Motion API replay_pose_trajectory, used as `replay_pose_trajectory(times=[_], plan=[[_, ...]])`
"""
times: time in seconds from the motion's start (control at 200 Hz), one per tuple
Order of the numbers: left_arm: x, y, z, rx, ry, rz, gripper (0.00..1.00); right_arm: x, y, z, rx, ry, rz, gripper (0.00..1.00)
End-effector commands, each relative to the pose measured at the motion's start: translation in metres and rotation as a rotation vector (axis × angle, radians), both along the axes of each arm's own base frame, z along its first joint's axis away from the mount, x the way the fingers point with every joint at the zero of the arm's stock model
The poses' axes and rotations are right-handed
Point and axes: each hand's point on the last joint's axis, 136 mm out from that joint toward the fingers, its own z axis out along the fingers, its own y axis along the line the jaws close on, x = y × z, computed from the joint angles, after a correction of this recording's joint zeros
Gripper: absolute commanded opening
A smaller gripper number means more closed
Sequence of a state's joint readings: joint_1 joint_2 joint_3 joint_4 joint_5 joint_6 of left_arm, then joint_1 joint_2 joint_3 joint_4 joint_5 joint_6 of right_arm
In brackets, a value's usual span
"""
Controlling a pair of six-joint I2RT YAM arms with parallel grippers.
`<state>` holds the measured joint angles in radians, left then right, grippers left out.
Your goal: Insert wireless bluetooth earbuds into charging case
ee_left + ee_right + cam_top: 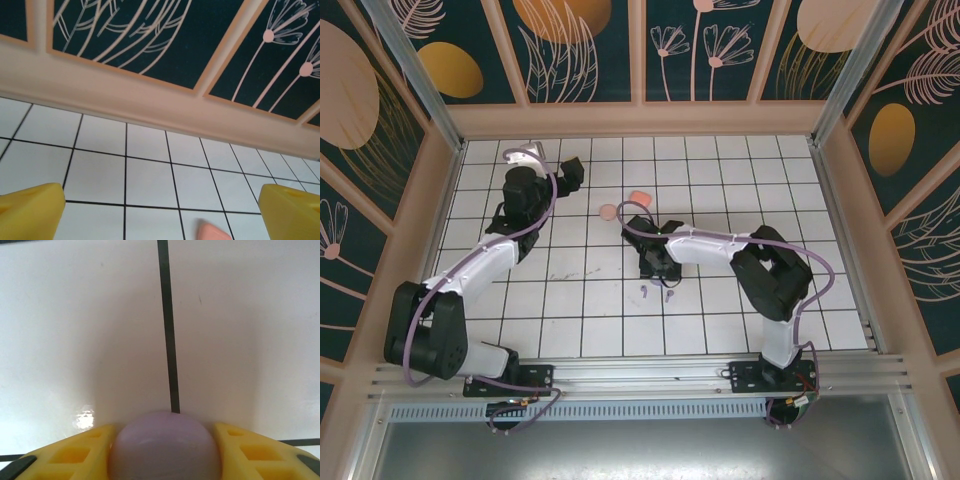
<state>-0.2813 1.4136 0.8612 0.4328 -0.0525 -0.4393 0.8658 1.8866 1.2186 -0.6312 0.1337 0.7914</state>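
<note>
Earbuds (644,291) of the purple pair lay loose on the white tiled table (580,330), the second bud (669,295) just beside the first, side by side and apart. They were too small for their long axis to be read with any certainty. Just beyond them, farther from the arm bases, the right gripper (164,432) was down at the table. Its yellow fingers (75,455) pressed on either side of a rounded lavender case (165,452). Whether that case was lidded or open could not be told.

Judged from this, the buds lay on the near side of the right jaws, close in, so the right arm was much the nearer. Being occupied with the case, it could not pick them up itself.

The left gripper (161,192) was well apart, at the far left of the table. Its jaws were spread wide with nothing between them, and a pink shape (215,231) lay at the bottom edge of its view. A salmon case (640,196) and a pink case (608,212) lay between the two grippers, farther back.
</note>
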Motion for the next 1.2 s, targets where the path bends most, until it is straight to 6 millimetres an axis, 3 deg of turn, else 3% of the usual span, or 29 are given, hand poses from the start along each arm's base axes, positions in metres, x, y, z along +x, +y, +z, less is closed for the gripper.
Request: replay_pose_trajectory(times=[0.0, 0.135, 0.325, 0.455, 0.47, 0.566, 0.871, 0.976, 1.116, 1.191], plan=[[0.002, -0.013, 0.006, -0.074, -0.030, -0.066, 0.99, 0.021, 0.000, 0.027, 0.103, -0.060, -0.044, 0.39], [-0.004, -0.034, -0.009, -0.126, -0.028, -0.187, 0.97, 0.053, -0.004, 0.062, 0.242, -0.128, -0.119, 0.37], [-0.035, -0.072, -0.006, -0.256, -0.147, -0.461, 0.95, 0.112, -0.006, 0.122, 0.504, -0.225, -0.247, 0.34], [-0.047, -0.086, -0.007, -0.337, -0.187, -0.576, 0.94, 0.140, 0.006, 0.157, 0.656, -0.252, -0.300, 0.34], [-0.047, -0.086, -0.008, -0.346, -0.187, -0.582, 0.94, 0.148, -0.002, 0.159, 0.667, -0.259, -0.328, 0.34], [-0.050, -0.091, -0.010, -0.395, -0.204, -0.619, 0.92, 0.164, 0.004, 0.176, 0.754, -0.262, -0.381, 0.34], [-0.054, -0.107, -0.024, -0.481, -0.213, -0.704, 0.81, 0.177, 0.031, 0.197, 0.896, -0.243, -0.459, 0.33], [-0.054, -0.117, -0.025, -0.497, -0.214, -0.733, 0.69, 0.181, 0.036, 0.201, 0.902, -0.245, -0.464, 0.33], [-0.054, -0.126, -0.026, -0.533, -0.219, -0.770, 0.51, 0.174, 0.056, 0.203, 0.912, -0.229, -0.438, 0.33], [-0.053, -0.129, -0.025, -0.546, -0.224, -0.780, 0.48, 0.173, 0.064, 0.205, 0.916, -0.227, -0.425, 0.33]])
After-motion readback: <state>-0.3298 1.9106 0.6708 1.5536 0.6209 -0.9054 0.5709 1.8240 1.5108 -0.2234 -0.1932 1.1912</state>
